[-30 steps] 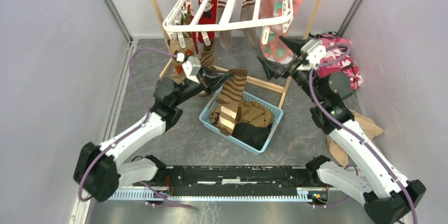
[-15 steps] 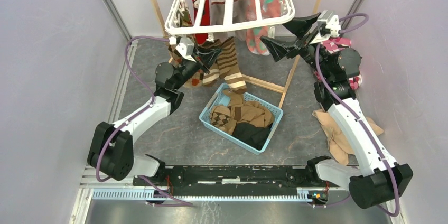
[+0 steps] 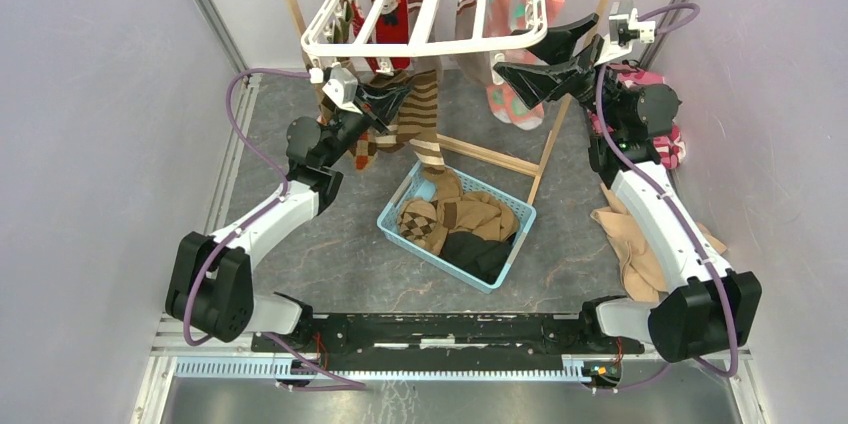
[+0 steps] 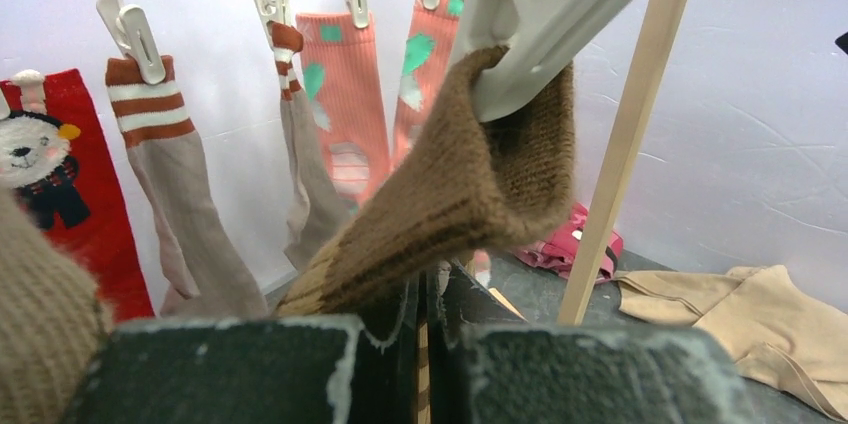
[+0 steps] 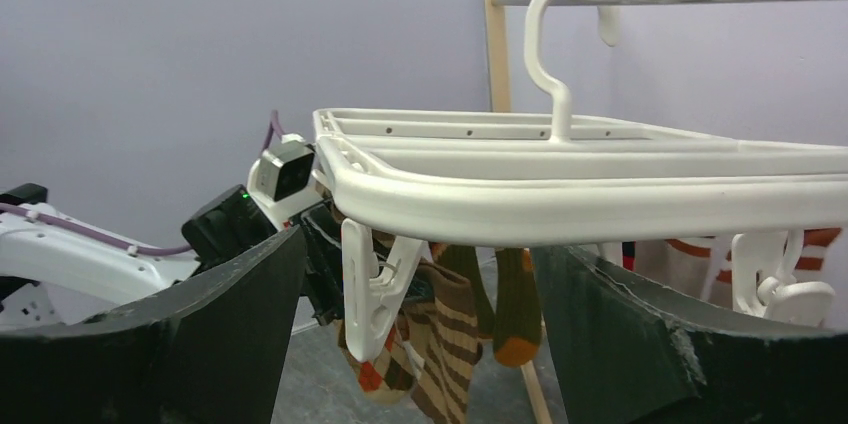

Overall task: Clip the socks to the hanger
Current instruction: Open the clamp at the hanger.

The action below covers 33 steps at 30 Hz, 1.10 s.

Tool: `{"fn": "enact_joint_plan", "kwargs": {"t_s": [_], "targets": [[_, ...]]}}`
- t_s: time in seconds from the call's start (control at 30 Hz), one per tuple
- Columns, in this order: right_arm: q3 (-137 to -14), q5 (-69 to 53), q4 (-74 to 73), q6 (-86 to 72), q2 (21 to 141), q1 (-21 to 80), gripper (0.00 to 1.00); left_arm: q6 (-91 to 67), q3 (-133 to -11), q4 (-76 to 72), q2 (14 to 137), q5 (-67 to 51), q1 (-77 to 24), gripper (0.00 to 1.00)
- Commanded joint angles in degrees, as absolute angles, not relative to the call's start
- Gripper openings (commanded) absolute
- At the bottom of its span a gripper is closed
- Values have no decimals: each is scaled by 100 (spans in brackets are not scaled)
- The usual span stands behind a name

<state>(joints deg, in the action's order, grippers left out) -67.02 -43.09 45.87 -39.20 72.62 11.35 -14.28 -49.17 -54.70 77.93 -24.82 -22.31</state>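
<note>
Brown striped sock (image 3: 428, 112) pinched in the closed left hand (image 3: 398, 98); right hand (image 3: 540, 54) gapes wide around the hanger (image 3: 380, 47) rim.

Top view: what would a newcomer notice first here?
The white hanger at top centre, hung with bright socks. Just below its front rim, the left end effector is shut on a brown striped sock, while the right end effector gapes open at the hanger's right edge. A blue basket of more socks sits mid-floor.

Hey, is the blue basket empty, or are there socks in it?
Not empty: brown socks and black socks lie in the basket.
</note>
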Motion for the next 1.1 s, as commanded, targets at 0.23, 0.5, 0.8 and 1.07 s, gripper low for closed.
{"fn": "enact_joint_plan", "kwargs": {"t_s": [0.23, 0.5, 0.8, 1.07], "targets": [[-7019, -4539, 5079, -4557, 7390, 1168, 84, -1601, -4896, -5871, 7550, -2678, -2207, 2], [-7112, -4485, 4747, -4224, 7322, 1421, 85, -1603, -4901, -5856, 7527, -2698, -2206, 2], [-7216, -4345, 4638, -4165, 7371, 1684, 85, -1635, -4913, -5845, 7489, -2740, -2206, 2], [-7329, -4333, 4639, -4276, 7574, 1748, 84, -1661, -4922, -5849, 7462, -2771, -2206, 2]]}}
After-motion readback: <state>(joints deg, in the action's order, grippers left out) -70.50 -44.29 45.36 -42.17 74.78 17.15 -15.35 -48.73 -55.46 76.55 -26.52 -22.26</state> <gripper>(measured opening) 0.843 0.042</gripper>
